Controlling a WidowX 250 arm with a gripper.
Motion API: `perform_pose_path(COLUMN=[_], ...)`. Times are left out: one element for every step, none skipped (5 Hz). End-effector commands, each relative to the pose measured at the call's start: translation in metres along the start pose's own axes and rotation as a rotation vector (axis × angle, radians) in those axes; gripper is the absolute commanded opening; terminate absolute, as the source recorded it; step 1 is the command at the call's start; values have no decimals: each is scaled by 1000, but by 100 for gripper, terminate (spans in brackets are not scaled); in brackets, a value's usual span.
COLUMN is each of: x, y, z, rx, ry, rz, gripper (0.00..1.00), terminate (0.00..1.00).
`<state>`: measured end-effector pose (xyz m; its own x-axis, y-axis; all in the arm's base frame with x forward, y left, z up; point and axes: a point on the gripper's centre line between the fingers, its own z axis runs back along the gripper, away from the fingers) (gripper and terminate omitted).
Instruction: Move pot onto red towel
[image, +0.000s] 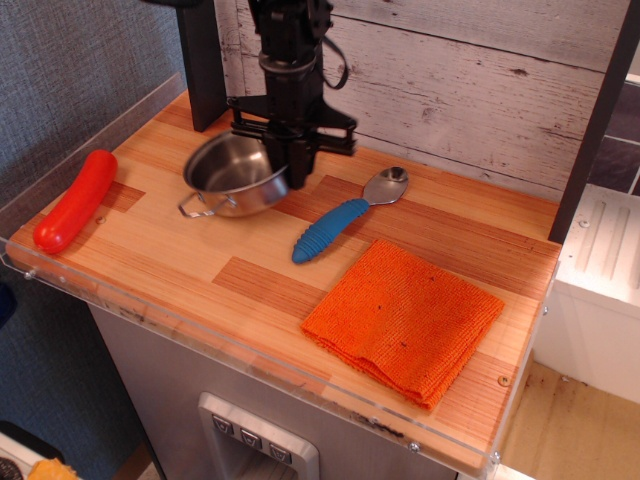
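Orange-red towel (403, 320): lying flat at the near right of the wooden counter (200, 262), coarse weave, a few dark specks, bare.
Blue-handled spoon (345, 216): resting between towel and pot, metal bowl pointing back right.
Red sausage-shaped object (75, 200): lying at the far left edge.
Pot (234, 176): shiny steel, shallow, tilting toward the camera, wire loop handle showing at the front left, well apart from the towel.
Gripper (291, 165): black, pinching narrow on the pot's right rim.

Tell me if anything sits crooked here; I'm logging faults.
Only the pot: it hangs tilted, gripped by its right rim in the end effector, handle side dipping toward the table. The red towel lies flat.
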<state>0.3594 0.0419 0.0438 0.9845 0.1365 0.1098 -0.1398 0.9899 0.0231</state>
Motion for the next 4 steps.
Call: perform_pose_path(x=[-43, -80, -109, -132], y=[-64, -103, -127, -146], z=[42, 36, 34, 34], rx=[-71, -57, -65, -39], ry=[-18, 12, 4, -9], rz=[-185, -365, -486, -578], gripper=[0, 0, 0, 0], terminate=[0, 0, 0, 0])
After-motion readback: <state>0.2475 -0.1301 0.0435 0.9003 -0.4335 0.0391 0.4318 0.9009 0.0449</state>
